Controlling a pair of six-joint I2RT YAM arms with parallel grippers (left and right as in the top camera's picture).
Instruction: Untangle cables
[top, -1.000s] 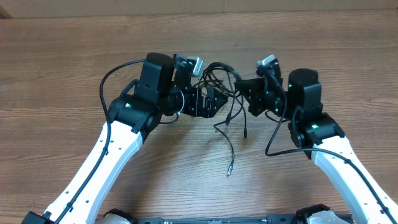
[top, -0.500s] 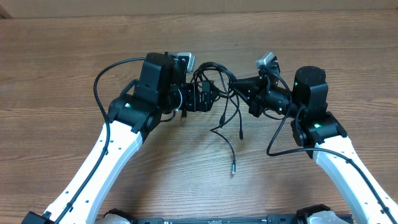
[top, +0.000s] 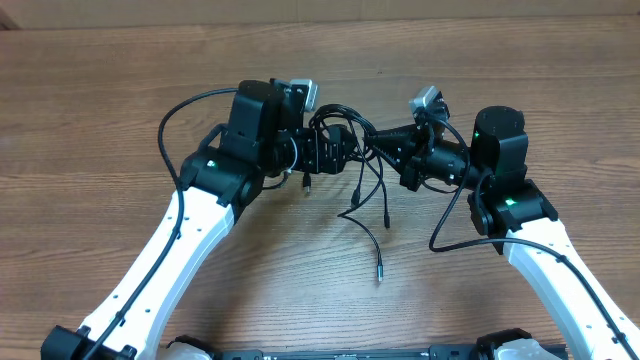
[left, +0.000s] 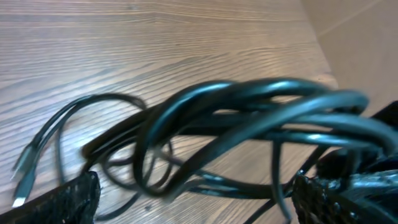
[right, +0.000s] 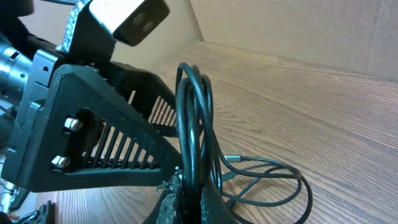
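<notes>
Glossy black looped cables (left: 249, 112) sit pinched in the clamped right tool (right: 189, 199); the left tool (left: 199, 196) gapes wide around them.

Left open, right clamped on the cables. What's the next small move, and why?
Probably close the left gripper on the cables that cross between its open jaws. The right gripper is shut on the same bundle, so a second hold would let the arms draw apart and loosen the tangle. The free ends trail loose, so nothing seems to pin them.
</notes>
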